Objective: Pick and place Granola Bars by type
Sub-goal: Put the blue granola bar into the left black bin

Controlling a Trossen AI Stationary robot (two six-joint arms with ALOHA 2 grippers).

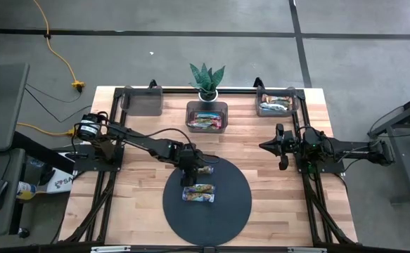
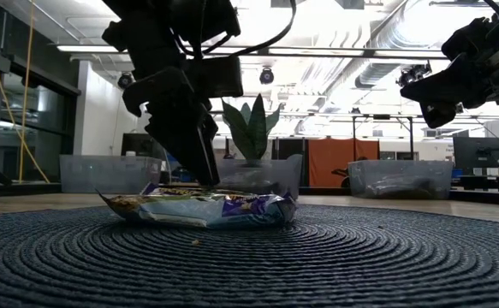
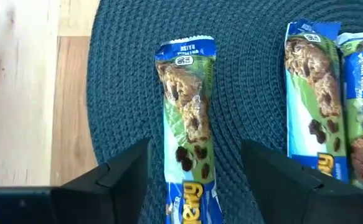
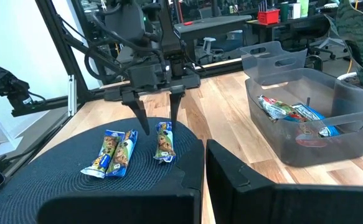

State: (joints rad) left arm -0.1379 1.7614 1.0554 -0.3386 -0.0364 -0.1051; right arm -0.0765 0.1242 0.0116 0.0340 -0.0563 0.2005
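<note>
- The single granola bar (image 3: 187,130) is wrapped in blue and green, printed with brown oat clusters.
- The granola bars pair (image 3: 334,99) is wrapped in the same blue and green.
- The round mat (image 1: 226,211) is woven dark blue-grey in concentric rings.
- The worktop (image 1: 141,190) is pale wood planks.
- The bins (image 4: 306,124) are translucent grey.
- The plant (image 1: 207,76) is green, potted in white.

You see a table (image 1: 261,151) of pale wood planks with a smooth, slightly satin face. On it lies a round mat (image 1: 226,211) of dark woven cord, matt and ribbed in rings. The granola bars (image 3: 187,124) have glossy plastic wrappers that crinkle at the ends. The bins (image 4: 306,109) are translucent grey plastic, smooth. The left gripper (image 4: 157,121) has matt black fingers (image 3: 122,177), plastic-looking.
</note>
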